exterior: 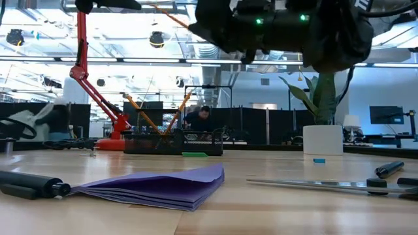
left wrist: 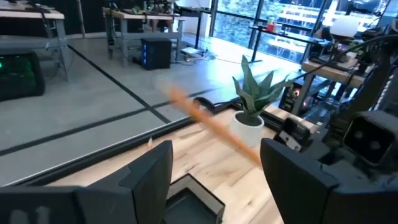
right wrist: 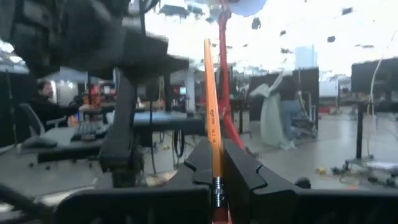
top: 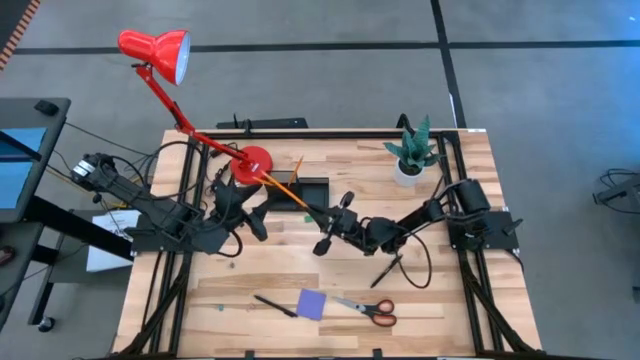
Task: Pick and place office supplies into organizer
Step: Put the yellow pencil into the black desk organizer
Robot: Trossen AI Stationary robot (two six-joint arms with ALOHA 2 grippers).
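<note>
Purple notepad [exterior: 157, 186] lay nearest, well short of the organizer [top: 305, 192]. Your right gripper [right wrist: 216, 163] clamped an orange pencil [right wrist: 211, 121] angled over that tray; your left gripper [top: 240, 205], fingers apart, stood beside it. Released off-line, the pencil could tip outside the organizer.

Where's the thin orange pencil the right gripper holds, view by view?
High: thin orange pencil slants centre, over the black organizer.
Low: crosses top edge, left of centre.
Left wrist: blurred diagonal, centre.
Right wrist: upright, centre, clamped in right gripper.
Shared landmark: red desk lamp.
</note>
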